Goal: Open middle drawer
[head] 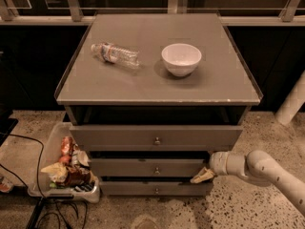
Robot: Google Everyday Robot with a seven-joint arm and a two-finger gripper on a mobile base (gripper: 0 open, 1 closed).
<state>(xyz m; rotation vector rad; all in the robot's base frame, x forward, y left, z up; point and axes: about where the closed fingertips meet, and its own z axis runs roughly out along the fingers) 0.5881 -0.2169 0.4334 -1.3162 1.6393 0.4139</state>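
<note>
Item: middle drawer (143, 167), second of three under the table (157, 85), front near flush, opening seemingly barely begun; gripper (202, 176) at its right end, beside the knob (156, 170) but apart from it, clenched or released I cannot tell.

The premises appeared to be an office or laboratory test area, not a home. Noted: a speckled stone-chip floor (248, 209); a plain grey cabinet (157, 82) set against dark glazing with metal frames (74, 1); loose black cables (47, 213) on the floor; a plastic bin (66, 195) of snack packets (66, 168) just beside the cabinet. A water bottle (116, 54) lay on the cabinet top and a white bowl (181, 58) stood near it. The robot's gripper (202, 176) was low at the right end of the middle drawer (143, 167).
</note>
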